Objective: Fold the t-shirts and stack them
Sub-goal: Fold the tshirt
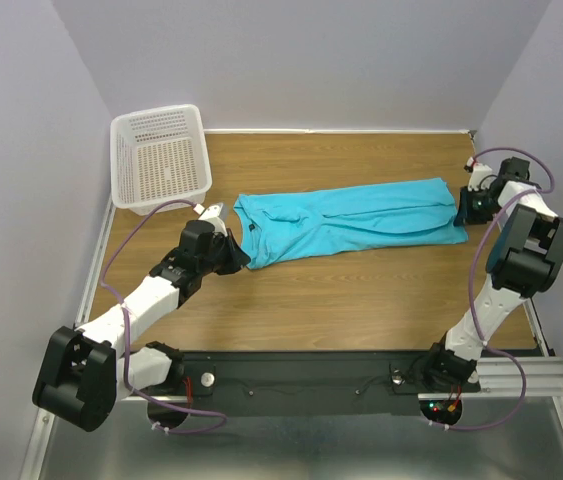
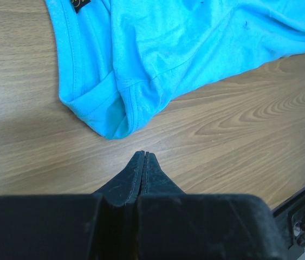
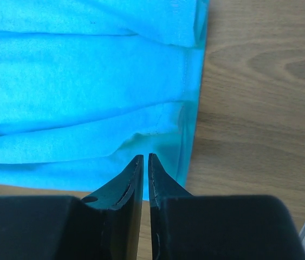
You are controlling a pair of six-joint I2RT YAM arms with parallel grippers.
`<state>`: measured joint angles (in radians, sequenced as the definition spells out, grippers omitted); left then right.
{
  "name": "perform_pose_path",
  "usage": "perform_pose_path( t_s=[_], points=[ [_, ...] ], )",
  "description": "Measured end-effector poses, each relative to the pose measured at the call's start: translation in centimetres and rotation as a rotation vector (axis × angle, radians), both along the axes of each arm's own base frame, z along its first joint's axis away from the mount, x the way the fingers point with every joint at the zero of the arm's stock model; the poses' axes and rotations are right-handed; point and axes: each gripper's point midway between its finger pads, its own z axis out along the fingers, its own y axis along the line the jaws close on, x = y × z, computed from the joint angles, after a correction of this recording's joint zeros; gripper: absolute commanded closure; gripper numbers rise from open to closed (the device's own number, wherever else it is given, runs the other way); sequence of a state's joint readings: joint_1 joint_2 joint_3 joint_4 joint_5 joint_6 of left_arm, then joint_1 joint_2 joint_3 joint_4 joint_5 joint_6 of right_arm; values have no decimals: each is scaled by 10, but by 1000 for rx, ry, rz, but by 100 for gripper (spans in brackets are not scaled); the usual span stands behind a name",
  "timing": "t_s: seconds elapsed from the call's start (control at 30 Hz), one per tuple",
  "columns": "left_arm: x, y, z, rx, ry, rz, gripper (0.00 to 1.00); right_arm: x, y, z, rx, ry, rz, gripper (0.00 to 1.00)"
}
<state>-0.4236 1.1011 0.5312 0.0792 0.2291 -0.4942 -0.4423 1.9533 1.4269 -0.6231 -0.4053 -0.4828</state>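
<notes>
From the top external view, the turquoise t-shirt (image 1: pixel 361 220) is lying spread lengthwise on the wooden table (image 1: pixel 361 310), folded into a long band with its collar end to the left. The white mesh basket (image 1: pixel 161 195) is sitting beyond that collar end. The left gripper (image 1: pixel 233 255) is hovering just off the shirt's collar end, and the right gripper (image 1: pixel 464 207) is sitting at the opposite end. In the left wrist view, the left gripper (image 2: pixel 143 154) is pressing its fingers flat together with nothing between them, pointing at bare wood just short of the t-shirt's (image 2: pixel 168 49) folded sleeve corner. A dark neck label (image 2: pixel 78 4) is showing at the collar. In the right wrist view, the right gripper (image 3: pixel 144 157) is leaving only a thin slit between its fingers, tips lying over the t-shirt's (image 3: pixel 87 81) hem edge. Whether any cloth is caught there is impossible to tell.
</notes>
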Motion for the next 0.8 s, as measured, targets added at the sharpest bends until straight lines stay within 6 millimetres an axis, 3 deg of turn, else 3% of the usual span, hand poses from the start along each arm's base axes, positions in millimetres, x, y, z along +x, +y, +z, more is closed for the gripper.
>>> perform_pose_path(
  t_s=[0.13, 0.33, 0.6, 0.67, 0.8],
  points=[
    [0, 0, 0, 0, 0, 0, 96, 4, 9, -6, 3, 21, 14, 87],
    [0, 0, 1, -1, -2, 0, 96, 35, 31, -20, 32, 44, 36, 87],
    [0, 0, 4, -6, -13, 1, 96, 105, 28, 0, 79, -49, -66, 83],
    [-1, 1, 3, -6, -13, 0, 96, 114, 26, 7, 89, -69, -93, 82],
    [-3, 1, -1, -2, -3, 0, 96, 114, 28, 14, 95, -83, -87, 73]
  ],
)
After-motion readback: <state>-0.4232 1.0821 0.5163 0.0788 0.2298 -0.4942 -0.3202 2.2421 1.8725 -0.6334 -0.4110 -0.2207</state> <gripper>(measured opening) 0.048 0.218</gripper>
